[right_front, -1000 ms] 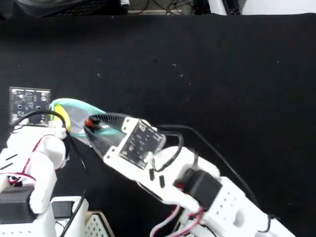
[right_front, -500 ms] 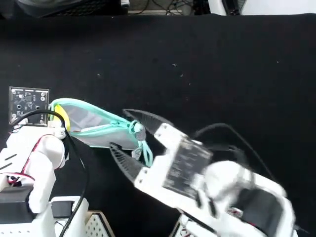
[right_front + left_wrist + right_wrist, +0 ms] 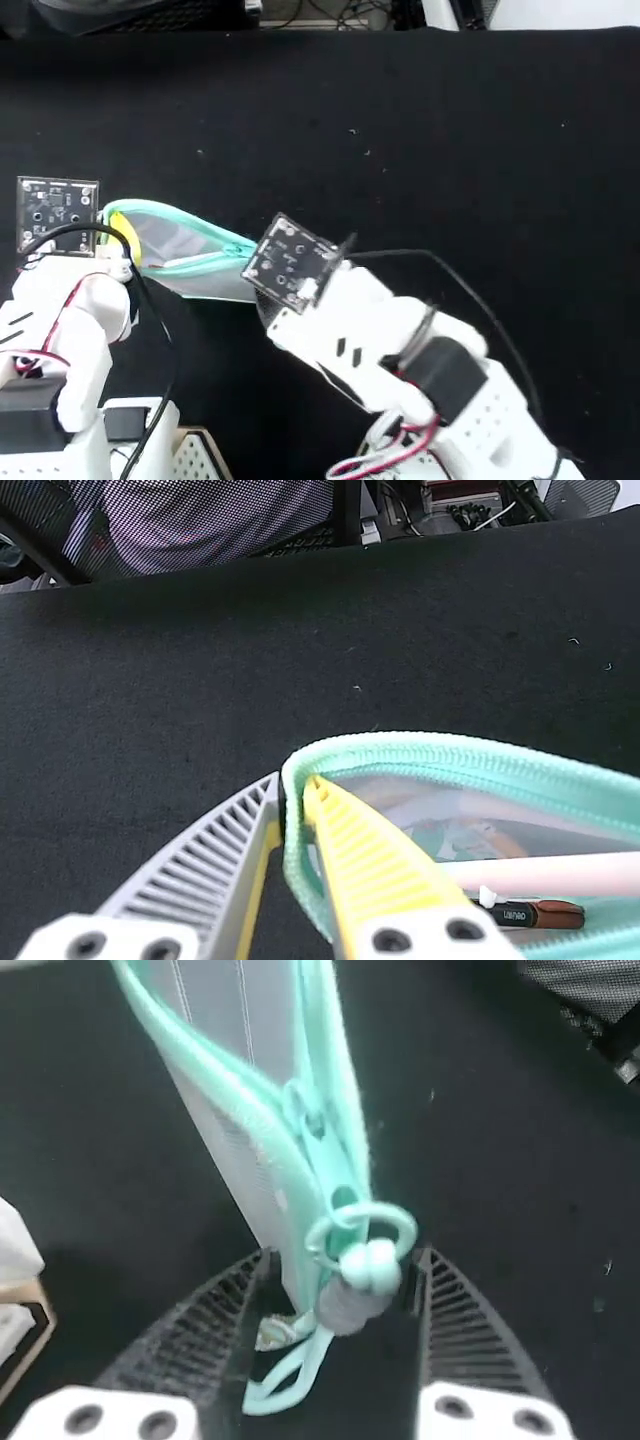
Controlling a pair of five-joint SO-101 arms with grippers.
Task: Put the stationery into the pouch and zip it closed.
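Currently, the black counter (image 3: pixel 450 130) carries the mint-edged pouch (image 3: pixel 180 245) near its left side. The left fingers (image 3: pixel 360 860) clamp the pouch's end rim. The right fingers (image 3: pixel 190 1340) stand wide apart, straddling the zipper pull (image 3: pixel 365 1265). A pen (image 3: pixel 540 875) lies inside the pouch.

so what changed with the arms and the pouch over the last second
The right gripper drew back from the middle of the translucent pouch with mint green trim and swung out, open, past its zip end. It then came back in, and its open jaws now stand on either side of the mint zip pull. The left gripper stayed clamped on the pouch's other end, and the pouch kept its place.
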